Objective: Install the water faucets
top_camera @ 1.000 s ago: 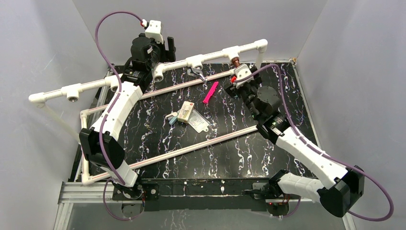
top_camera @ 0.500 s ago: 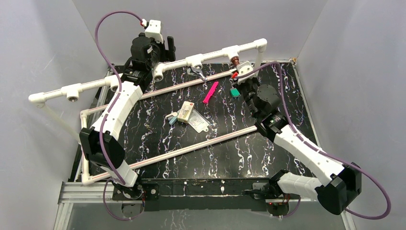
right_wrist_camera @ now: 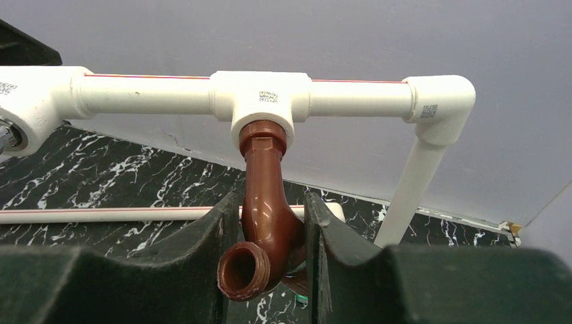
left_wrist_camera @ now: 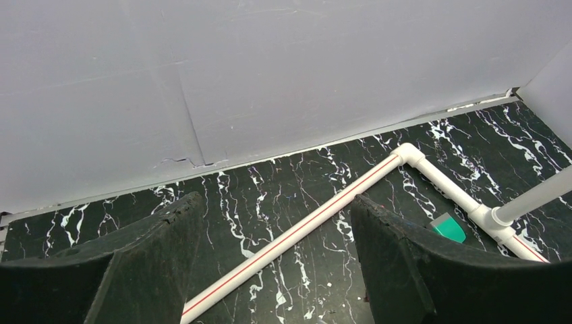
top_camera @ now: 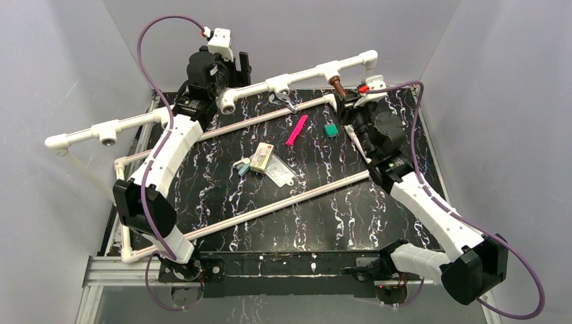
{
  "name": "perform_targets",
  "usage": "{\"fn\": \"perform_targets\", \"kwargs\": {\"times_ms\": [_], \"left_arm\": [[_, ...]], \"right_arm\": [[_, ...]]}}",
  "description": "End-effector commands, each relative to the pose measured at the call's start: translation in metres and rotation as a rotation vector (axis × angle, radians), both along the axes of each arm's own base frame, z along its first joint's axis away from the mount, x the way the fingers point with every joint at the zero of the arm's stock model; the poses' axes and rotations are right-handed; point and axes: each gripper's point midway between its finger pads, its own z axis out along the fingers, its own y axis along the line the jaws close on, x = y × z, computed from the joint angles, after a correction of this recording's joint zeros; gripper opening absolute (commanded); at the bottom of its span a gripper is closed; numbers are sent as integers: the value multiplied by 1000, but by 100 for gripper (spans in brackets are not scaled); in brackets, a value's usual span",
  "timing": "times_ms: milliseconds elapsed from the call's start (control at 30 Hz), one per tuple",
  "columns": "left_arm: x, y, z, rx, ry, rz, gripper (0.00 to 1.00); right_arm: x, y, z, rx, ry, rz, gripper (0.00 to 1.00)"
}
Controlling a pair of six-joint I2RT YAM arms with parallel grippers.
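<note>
The worktop (top_camera: 324, 223) is black with white marble-like veins. The pipes (right_wrist_camera: 357, 98) are white with a thin red line along their length and small black-and-white code labels (right_wrist_camera: 268, 96). One brown faucet (right_wrist_camera: 266, 223) is glossy reddish-brown; the silver faucet (top_camera: 283, 102) is shiny metal. A strip (top_camera: 297, 130) is bright pink, and a small tile (top_camera: 330, 129) is teal-green. A little box (top_camera: 262, 158) is beige with a red mark. The arms (top_camera: 168, 152) are white with black joints, and their cables (top_camera: 145, 61) are purple. The left gripper (left_wrist_camera: 275, 202) and right gripper (right_wrist_camera: 271, 199) are matte black. The walls (top_camera: 61, 67) are pale grey.
</note>
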Motion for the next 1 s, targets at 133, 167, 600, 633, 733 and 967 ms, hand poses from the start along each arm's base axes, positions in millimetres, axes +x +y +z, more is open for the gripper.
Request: {"fn": "perform_targets", "kwargs": {"times_ms": [133,167,600,633,733,967], "left_arm": [[-22,2,-144,128,409,-16,77],[-21,2,-143,123,408,-12,77],[-3,-2,-73,-6,270,38,77],[-1,-3,-65,-23,254,41,77],[3,-9,-37,-87,197,37,77],[1,-10,48,-245,-3,38,77]], "right_arm": [[-10,14,1,115,90,112,7],[-11,12,2,105,86,108,16],[-29,-7,74,-27,-61,75,82],[-32,-9,80,-29,-69,75,84],[-40,-15,94,-27,-88,65,91],[-61,-48,98,-44,-105,-38,99]]}}
